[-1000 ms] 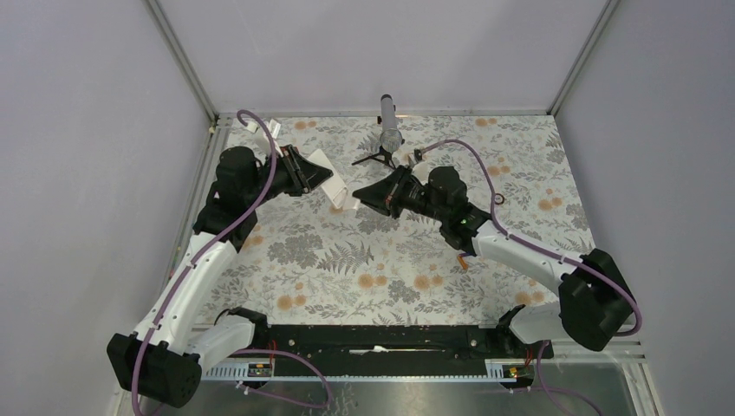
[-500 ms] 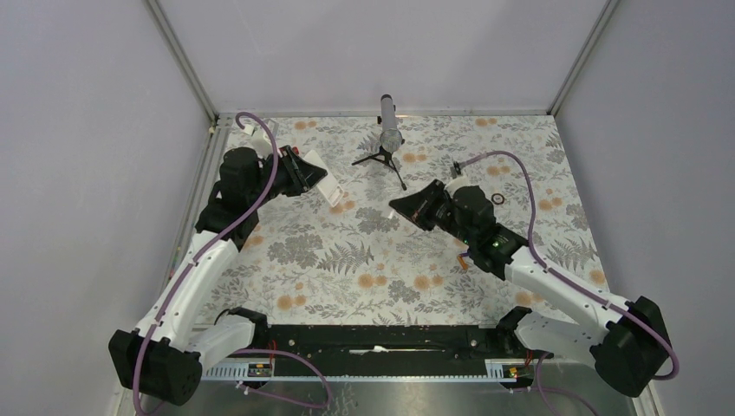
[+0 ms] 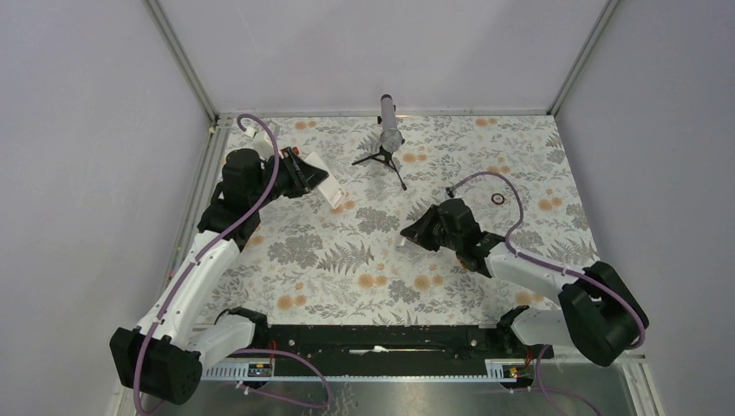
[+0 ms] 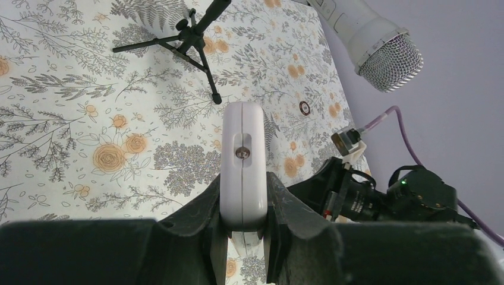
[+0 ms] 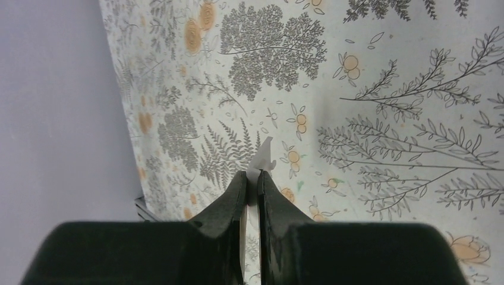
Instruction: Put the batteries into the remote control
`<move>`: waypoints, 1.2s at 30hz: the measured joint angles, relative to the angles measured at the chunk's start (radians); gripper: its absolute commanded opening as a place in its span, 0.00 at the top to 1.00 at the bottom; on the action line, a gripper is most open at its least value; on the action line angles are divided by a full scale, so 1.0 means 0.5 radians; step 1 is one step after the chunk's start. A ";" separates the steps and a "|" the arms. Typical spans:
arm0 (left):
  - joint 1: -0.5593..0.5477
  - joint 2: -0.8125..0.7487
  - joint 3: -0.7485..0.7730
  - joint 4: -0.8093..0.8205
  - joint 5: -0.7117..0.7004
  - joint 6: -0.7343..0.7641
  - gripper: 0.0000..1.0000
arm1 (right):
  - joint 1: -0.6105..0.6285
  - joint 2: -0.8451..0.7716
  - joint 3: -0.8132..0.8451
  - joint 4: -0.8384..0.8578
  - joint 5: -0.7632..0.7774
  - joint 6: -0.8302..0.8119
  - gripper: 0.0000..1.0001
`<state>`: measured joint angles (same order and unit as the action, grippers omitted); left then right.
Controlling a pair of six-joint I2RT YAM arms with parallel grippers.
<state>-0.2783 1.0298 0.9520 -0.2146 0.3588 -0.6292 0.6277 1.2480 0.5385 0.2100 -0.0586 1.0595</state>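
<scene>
Left jaws clamp white rectangular plastic remote [image 4: 242, 160] by broad faces; right jaws pinch thin white cover [image 5: 261, 160]. I judge remote light, slick.

Microphone [image 3: 389, 132] with grey mesh head on a black tripod [image 3: 379, 159], at the far middle of a floral cloth [image 3: 347, 260]. Right of the tripod and a little nearer, well apart from it: a small dark ring [image 3: 497, 198], flat on the cloth. Nearer than the tripod: a thin white cover [image 5: 262, 159], edge-on, small tab at its tip. Behind the tripod: plain grey walls [image 3: 381, 52].
</scene>
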 measured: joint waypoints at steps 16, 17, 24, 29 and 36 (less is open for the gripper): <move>0.000 -0.001 -0.003 0.014 0.027 -0.052 1.00 | -0.027 0.462 0.002 0.175 -0.195 -0.208 0.47; 0.000 -0.001 -0.003 0.014 0.032 -0.052 1.00 | -0.029 0.443 0.003 0.134 -0.175 -0.216 0.40; 0.000 -0.001 -0.029 0.086 0.064 -0.083 1.00 | -0.044 0.118 0.034 -0.181 -0.009 -0.308 0.22; 0.000 -0.001 -0.053 0.183 0.113 -0.161 1.00 | -0.053 -0.105 0.136 -0.256 -0.076 -0.475 0.19; 0.000 0.027 -0.085 0.500 0.363 -0.430 1.00 | -0.056 -0.285 0.159 0.401 -0.570 -0.412 0.15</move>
<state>-0.2783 1.0431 0.9092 0.0353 0.5404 -0.8440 0.5999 1.1057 0.6182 0.4103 -0.3435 0.8536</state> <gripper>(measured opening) 0.229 0.834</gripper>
